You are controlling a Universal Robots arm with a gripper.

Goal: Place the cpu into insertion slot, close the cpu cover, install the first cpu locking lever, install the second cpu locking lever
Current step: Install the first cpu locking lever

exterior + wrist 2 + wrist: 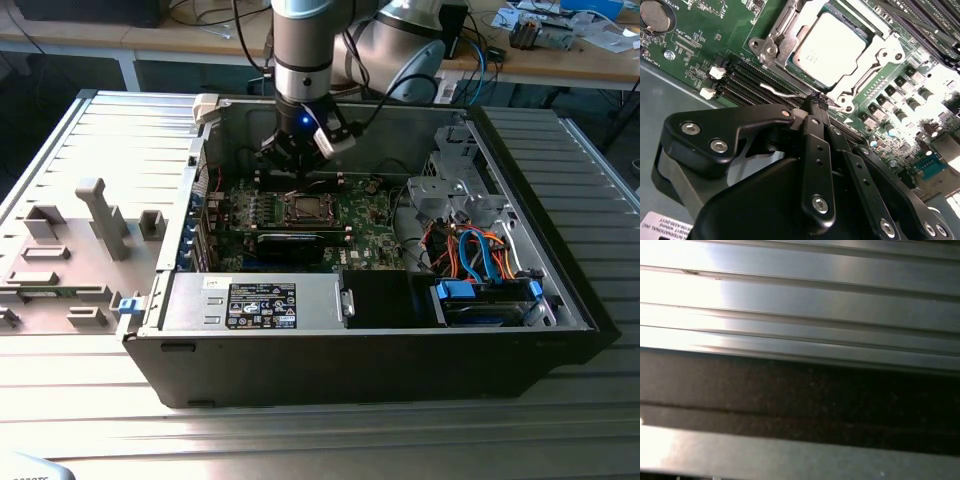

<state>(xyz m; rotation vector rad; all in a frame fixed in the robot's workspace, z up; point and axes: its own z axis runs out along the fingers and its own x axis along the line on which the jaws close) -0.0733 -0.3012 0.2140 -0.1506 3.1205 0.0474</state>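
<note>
Gripper (816,102) fingers, we see, are pinched together at a thin wire lever (782,93) beside the cpu cover (875,52). Upper centre, the cpu (832,42) sits in the insertion slot (303,208); its markings are unreadable.

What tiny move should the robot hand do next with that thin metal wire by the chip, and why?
Probably press the locking lever sideways and down a little. The cpu already sits in the socket with the cpu cover closed around it, and the gripper tip is partway along the lever.
</note>
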